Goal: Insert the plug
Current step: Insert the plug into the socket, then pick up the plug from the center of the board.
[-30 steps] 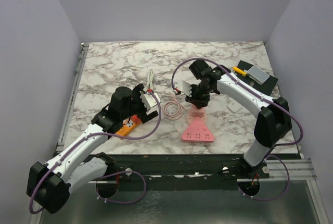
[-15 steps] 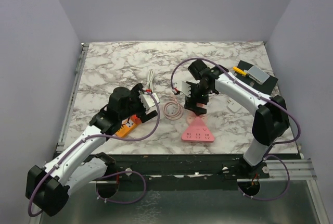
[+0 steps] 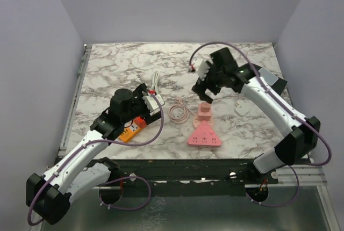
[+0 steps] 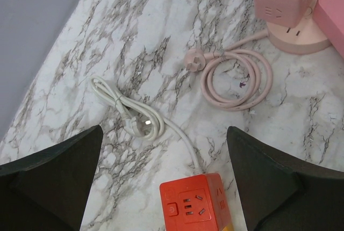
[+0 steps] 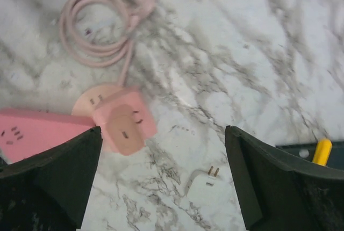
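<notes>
white marbled bench (image 3: 123, 64). pink cube plastic plug (image 3: 204, 110): rigid, light, smooth; pinch flat sides. right hand (image 5: 162, 131) wide open, empty; left hand (image 4: 164, 130) likewise.

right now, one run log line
right tool open, clear of pink cube | pink cube on round base | left tool open above orange strip

Probably a lab: plain walls (image 3: 177, 5) enclose the tabletop (image 3: 123, 64).

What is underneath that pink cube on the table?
The pink cube stands on a round pink base with a coiled cord. The base's top under the cube, and any prongs there, are covered.
</notes>
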Motion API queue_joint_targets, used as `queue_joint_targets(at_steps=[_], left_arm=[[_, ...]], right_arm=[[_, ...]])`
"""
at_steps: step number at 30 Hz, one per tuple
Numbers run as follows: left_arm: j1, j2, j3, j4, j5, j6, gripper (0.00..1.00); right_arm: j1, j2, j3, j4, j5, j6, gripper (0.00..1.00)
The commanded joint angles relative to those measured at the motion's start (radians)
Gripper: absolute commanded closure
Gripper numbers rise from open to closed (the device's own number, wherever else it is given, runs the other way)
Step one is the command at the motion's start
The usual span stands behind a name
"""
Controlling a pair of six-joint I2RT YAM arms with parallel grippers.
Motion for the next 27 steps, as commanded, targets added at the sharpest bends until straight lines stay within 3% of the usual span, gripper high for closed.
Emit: queue_joint_targets(at_steps=[1,5,12,17,27], left_arm=[[0.004,-0.004,0.049,0.012,-0.024,0.0,0.01],[0.004,-0.007,0.078,0.013,-0.036,-0.012,0.01],[0.005,0.016,0.13,0.014,-0.071,0.007,0.01],[0.005,0.018,0.139,0.013,-0.061,0.013,0.01],[0.005,0.017,0.155,0.012,-0.077,0.03,0.01]], right_arm=[[-0.176,-0.176,-0.121,0.371,0.218,0.519,0.0],[-0.423,-0.283,-0.321,0.501,0.198,0.879,0.0],[-0.517,-0.174,-0.397,0.31,0.404,1.158,0.0],[-0.52,-0.163,-0.494,0.332,0.46,1.247,0.01],[-0.52,-0.066,-0.57,0.397,0.473,1.296,0.26]])
